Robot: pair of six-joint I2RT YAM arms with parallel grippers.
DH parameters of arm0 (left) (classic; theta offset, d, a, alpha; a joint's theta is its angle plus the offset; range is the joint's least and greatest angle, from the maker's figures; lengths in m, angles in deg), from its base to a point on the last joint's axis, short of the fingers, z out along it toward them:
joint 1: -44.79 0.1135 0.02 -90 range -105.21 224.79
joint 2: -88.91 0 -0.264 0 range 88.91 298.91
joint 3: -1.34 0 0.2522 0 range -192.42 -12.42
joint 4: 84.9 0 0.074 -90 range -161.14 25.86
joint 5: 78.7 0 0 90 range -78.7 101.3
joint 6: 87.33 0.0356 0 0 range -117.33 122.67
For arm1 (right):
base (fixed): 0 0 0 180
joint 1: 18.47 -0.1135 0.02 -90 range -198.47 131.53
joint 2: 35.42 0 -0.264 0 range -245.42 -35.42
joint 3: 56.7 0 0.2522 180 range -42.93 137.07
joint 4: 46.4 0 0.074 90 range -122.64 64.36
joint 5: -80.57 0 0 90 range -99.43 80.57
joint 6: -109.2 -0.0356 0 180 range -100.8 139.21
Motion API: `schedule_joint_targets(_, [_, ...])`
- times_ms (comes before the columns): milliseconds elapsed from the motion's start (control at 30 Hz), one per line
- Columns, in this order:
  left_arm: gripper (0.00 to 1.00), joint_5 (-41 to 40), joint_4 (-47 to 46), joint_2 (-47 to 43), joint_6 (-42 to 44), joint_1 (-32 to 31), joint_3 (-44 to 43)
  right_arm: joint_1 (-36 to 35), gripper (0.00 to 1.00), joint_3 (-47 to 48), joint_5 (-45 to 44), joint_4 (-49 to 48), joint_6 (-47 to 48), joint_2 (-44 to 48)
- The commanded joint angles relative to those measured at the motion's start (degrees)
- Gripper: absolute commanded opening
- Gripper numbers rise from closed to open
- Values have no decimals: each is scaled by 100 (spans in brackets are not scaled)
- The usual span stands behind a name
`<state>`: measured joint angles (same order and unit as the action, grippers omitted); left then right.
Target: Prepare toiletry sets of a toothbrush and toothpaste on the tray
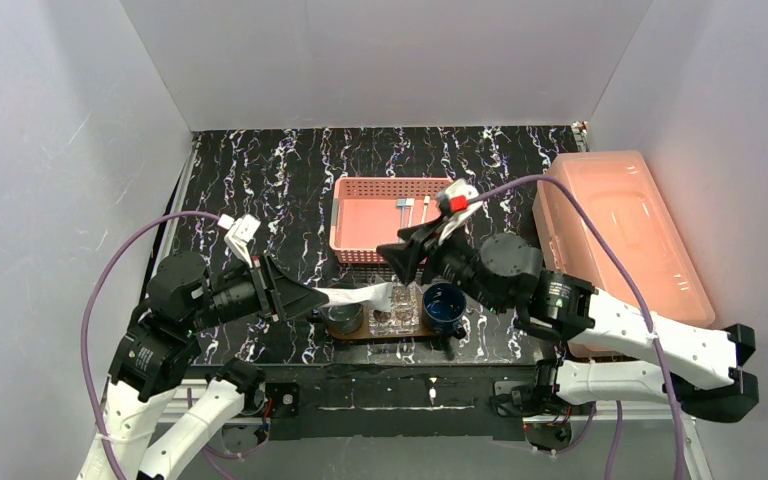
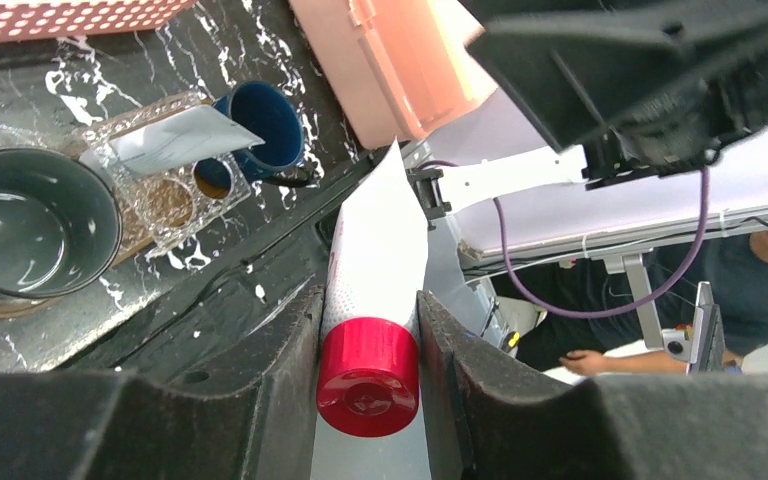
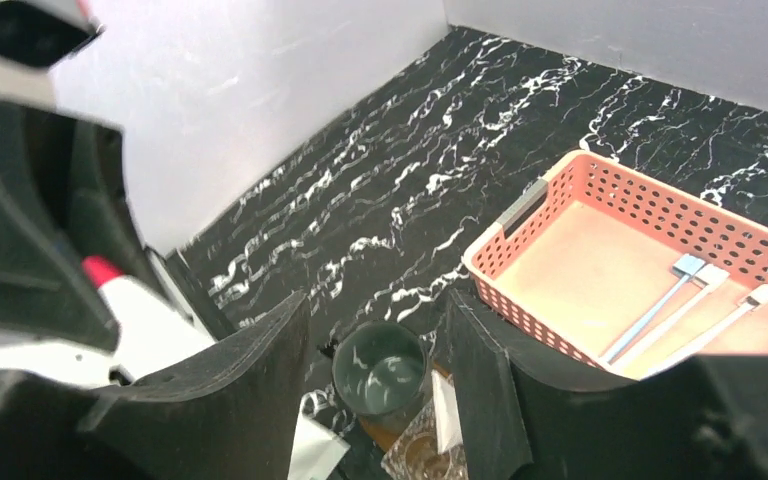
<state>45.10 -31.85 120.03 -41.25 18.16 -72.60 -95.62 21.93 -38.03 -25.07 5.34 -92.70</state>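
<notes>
Left claw (image 2: 370,305) pinching toothpaste tube (image 2: 380,235), tip over tray (image 1: 385,337) — right claw (image 3: 375,325) parted

My left arm (image 1: 160,350) reached from its base toward the middle of the table, with the wrist about level and the forearm pointing right. The left gripper (image 2: 370,295) was clamped on a toothpaste tube (image 2: 378,240), one finger pressed against each side just above its red cap. My right arm (image 1: 620,325) stretched leftward, and its wrist was raised. The right gripper (image 3: 378,320) was about level, jaws apart with nothing between them. The two grippers stood near each other, not touching.
</notes>
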Motion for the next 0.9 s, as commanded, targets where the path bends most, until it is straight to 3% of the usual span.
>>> schedule_joint_targets(0, [0, 38, -640, -185, -286, -9, 102, 875, 61, -348, 1211, -965, -1160, 196])
schedule_joint_targets(300, [0, 56, -1198, -254, -632, -13, 247, 2378, 66, -1672, 2993, -2746, -2778, 745])
schedule_joint_targets(500, [0, 57, -1753, -281, -978, -12, 508, 3152, 66, -2650, 4005, -4558, -4039, 911])
schedule_joint_targets(667, [0, 32, -2079, -289, -1144, -9, 682, 3317, 66, -3233, 4438, -5866, -4598, 905])
schedule_joint_targets(867, [0, -19, -2295, -259, -1235, -8, 782, 3316, 66, -3441, 4506, -6020, -4675, 1043])
